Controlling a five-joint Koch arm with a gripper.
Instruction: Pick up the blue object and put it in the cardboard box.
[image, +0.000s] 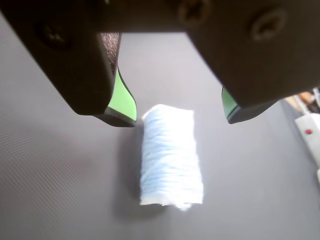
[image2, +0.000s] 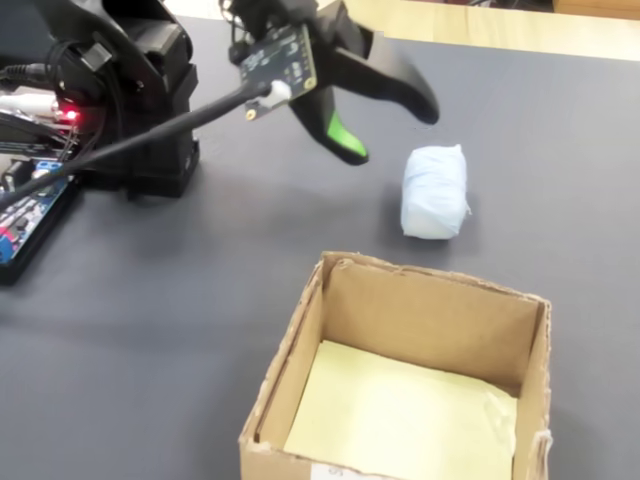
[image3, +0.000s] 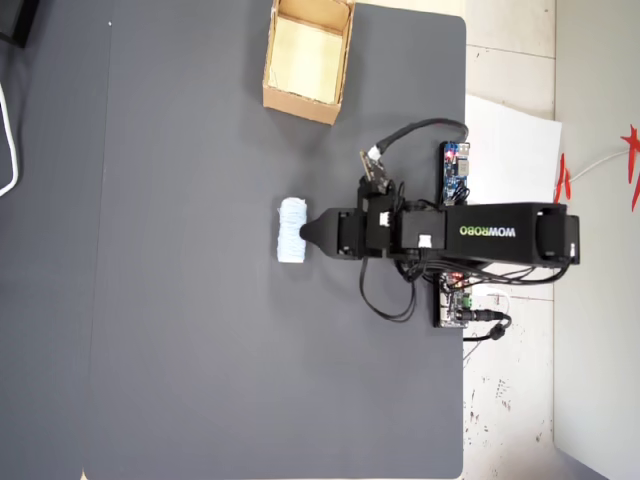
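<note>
The blue object (image: 171, 160) is a pale blue, ribbed roll lying on its side on the dark grey mat. My gripper (image: 177, 117) hangs just above its near end, open, with the green-padded fingers (image: 122, 102) spread wider than the roll and touching nothing. In the fixed view the gripper (image2: 392, 128) hovers up and to the left of the blue object (image2: 434, 190). The cardboard box (image2: 430, 320) stands open in front, its pale yellowish floor bare. From overhead the gripper (image3: 310, 232) points left at the blue object (image3: 292, 230); the cardboard box (image3: 300, 103) sits at the top.
The arm's black base and wired circuit boards (image2: 120, 100) occupy the left of the fixed view. A white device with a red button (image: 310, 132) lies at the right edge of the wrist view. White paper (image3: 510, 150) lies beyond the mat's right edge.
</note>
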